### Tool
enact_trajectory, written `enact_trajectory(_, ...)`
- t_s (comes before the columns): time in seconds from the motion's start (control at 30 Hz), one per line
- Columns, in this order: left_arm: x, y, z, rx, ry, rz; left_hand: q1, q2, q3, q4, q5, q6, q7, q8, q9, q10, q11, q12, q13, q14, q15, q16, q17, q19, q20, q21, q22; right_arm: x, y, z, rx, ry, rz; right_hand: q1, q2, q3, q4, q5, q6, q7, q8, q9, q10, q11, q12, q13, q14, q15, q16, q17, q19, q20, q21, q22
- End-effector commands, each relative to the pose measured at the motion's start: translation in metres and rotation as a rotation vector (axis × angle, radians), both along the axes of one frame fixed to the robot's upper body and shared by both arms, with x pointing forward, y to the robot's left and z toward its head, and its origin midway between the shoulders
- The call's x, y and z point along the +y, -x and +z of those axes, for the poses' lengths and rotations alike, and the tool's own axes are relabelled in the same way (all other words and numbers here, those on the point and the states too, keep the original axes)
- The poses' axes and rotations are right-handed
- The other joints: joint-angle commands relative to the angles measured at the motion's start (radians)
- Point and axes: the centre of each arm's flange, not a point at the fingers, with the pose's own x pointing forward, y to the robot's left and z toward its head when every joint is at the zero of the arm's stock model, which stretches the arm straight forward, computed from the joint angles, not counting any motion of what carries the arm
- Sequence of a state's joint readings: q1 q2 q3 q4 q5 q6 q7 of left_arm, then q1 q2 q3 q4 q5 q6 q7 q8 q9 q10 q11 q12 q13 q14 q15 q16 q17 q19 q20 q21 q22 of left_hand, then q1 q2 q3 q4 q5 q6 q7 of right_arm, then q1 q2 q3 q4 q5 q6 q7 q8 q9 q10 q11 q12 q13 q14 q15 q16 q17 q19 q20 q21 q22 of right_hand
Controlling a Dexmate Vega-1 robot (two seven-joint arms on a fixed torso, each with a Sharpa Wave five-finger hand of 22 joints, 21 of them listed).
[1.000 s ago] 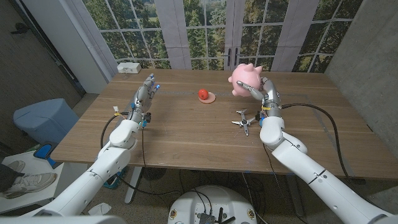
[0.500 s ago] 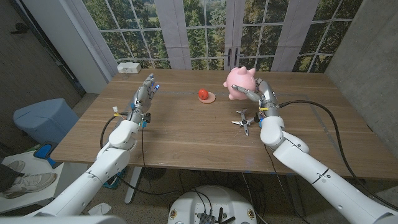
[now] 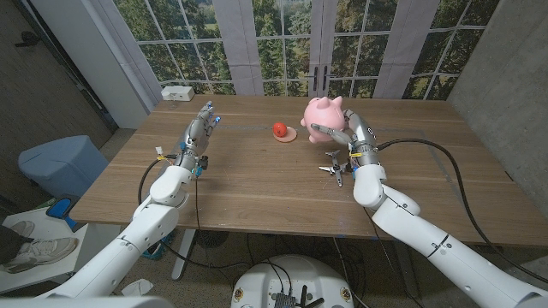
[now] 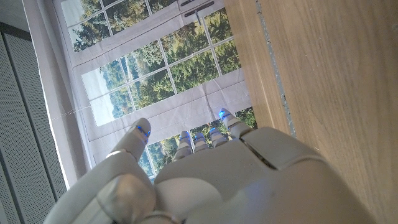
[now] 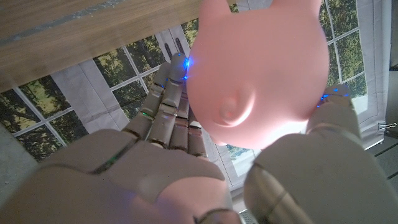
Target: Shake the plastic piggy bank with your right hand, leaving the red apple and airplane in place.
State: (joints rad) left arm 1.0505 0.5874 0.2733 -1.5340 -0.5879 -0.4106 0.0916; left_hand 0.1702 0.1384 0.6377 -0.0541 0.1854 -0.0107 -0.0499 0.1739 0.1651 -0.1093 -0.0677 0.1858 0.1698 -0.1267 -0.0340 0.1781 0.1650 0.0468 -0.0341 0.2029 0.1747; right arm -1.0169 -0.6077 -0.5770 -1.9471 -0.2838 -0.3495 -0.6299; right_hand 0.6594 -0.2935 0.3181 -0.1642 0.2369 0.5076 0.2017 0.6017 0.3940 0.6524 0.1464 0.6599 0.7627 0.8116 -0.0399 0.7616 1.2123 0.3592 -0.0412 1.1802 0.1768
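Right hand (image 3: 347, 128) grips the pink plastic piggy bank (image 3: 321, 114), held up off the table (image 3: 257, 180) above its far right part; the fingers (image 3: 325, 130) wrap the underside and side of the body. In the right wrist view the piggy bank (image 5: 258, 68) fills the space between the fingers (image 5: 168, 102) on one side and the thumb on the other, with blue lights glowing at the fingertips. Its ears point upward in the head view and the body is tilted toward the table's middle.

Red apple (image 3: 280, 129) sits on a small round pale coaster (image 3: 288, 134) toward the far edge of the table, near its middle, just left of the raised piggy bank and apart from it. Metal toy airplane (image 3: 336, 166) lies on the wood on the right half, nearer the front edge than the apple, just beside the right forearm and below the piggy bank.

Left hand (image 3: 201, 130) holds nothing, its fingers straight and slightly apart, pointing toward the far edge over the left half of the table. In the left wrist view the left hand (image 4: 205, 180) is seen from behind, fingertips lit blue, next to the wood surface.

White box (image 3: 177, 92) rests at the far left corner.
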Motion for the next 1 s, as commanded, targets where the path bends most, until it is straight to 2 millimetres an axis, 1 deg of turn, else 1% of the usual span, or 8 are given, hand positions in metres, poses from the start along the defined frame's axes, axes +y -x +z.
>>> enact_trajectory(0.03,0.0,0.001,-0.001,0.002,0.001,0.003,0.008,0.043,0.002,-0.003,0.001,0.009,-0.003,0.007,0.005,0.002,0.004,0.004,0.005,0.003,-0.027,0.001,0.005,0.006,-0.035,0.0,0.005,0.016,0.005,-0.01,-0.045,0.139,-0.044,0.408,0.393,0.09,0.011,0.004,0.439,-0.302,-0.005,-0.002,0.354,-0.341,-0.008,0.126,0.058,-0.184,-0.005,0.002,0.016,-0.05,0.008,0.001)
enact_trajectory(0.13,0.0,0.001,-0.001,0.002,0.0,0.001,0.008,0.042,0.001,-0.003,0.001,0.01,-0.004,0.007,0.005,0.002,0.004,0.004,0.005,0.003,-0.028,0.001,0.005,0.006,-0.035,0.0,0.005,0.02,0.006,-0.012,-0.063,0.167,-0.052,0.408,0.392,0.092,0.011,0.003,0.439,-0.304,-0.007,-0.005,0.354,-0.338,-0.009,0.125,0.059,-0.183,-0.007,0.001,0.018,-0.049,0.008,0.001)
enact_trajectory(0.53,0.001,0.001,-0.002,0.005,0.001,0.003,0.008,0.041,0.0,-0.004,0.0,0.01,-0.004,0.006,0.005,0.001,0.003,0.004,0.005,0.003,-0.027,0.001,0.005,0.006,-0.033,0.0,0.005,0.03,0.015,-0.022,-0.095,0.284,-0.074,0.407,0.389,0.096,0.01,0.001,0.439,-0.307,-0.013,-0.016,0.359,-0.342,-0.015,0.116,0.063,-0.183,-0.017,-0.002,0.022,-0.05,0.006,0.0)
enact_trajectory(1.0,-0.004,-0.002,-0.003,0.014,-0.008,-0.006,0.008,0.039,-0.002,-0.006,0.0,0.012,-0.005,0.006,0.005,0.0,0.003,0.004,0.005,0.002,-0.028,0.0,0.005,0.005,-0.033,0.0,0.005,0.041,0.017,-0.034,-0.096,0.401,-0.089,0.406,0.385,0.102,0.009,-0.003,0.439,-0.313,-0.019,-0.026,0.362,-0.343,-0.02,0.112,0.066,-0.184,-0.027,-0.003,0.024,-0.051,0.003,0.0)
